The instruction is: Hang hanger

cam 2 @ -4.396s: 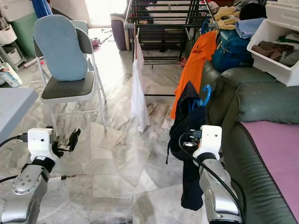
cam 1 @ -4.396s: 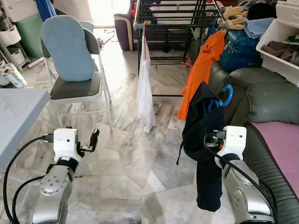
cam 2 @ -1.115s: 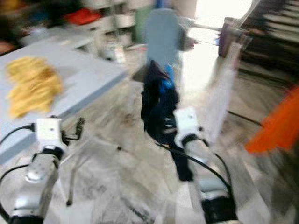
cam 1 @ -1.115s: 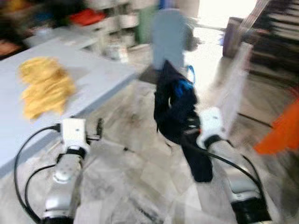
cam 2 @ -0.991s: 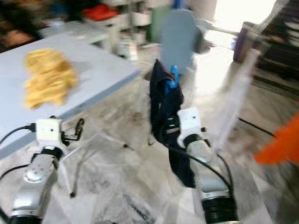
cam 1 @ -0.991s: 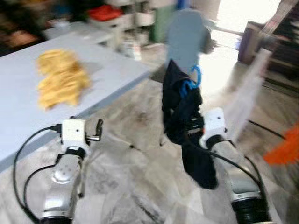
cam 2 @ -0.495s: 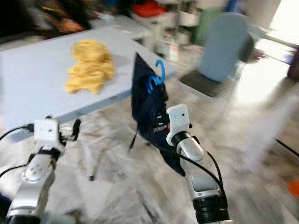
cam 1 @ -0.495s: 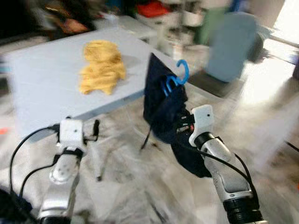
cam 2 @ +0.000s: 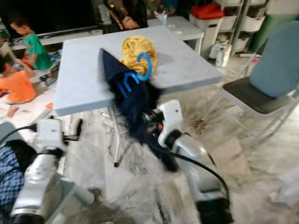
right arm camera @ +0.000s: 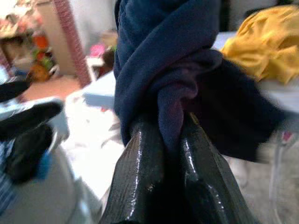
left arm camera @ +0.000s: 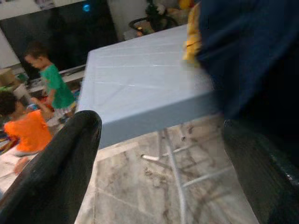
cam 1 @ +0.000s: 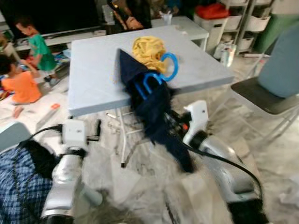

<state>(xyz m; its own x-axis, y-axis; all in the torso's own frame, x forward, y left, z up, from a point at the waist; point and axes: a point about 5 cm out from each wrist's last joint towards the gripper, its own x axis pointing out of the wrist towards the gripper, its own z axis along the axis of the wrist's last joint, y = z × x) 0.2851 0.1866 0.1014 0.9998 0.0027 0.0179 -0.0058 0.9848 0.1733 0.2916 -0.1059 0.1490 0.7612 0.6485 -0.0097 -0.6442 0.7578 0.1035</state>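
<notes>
Tightly, right tool (right arm camera: 166,135) pinches soft navy garment (cam 1: 156,116).

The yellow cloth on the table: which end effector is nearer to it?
Right. The right end effector, shut on the navy garment, is just before the yellow cloth; the left end effector hangs lower, beside the table.

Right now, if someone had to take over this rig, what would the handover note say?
Right hand: shut on the dark blue garment, which hangs on a blue hanger whose hook sticks up above it.
Left hand: open, empty, held above table height.
The robot faces a grey table with a yellow cloth on it; two people are beyond the table.
Done: garment and hanger are in hand.
Left: hanging it; no rail or rack can be seen from here.
</notes>
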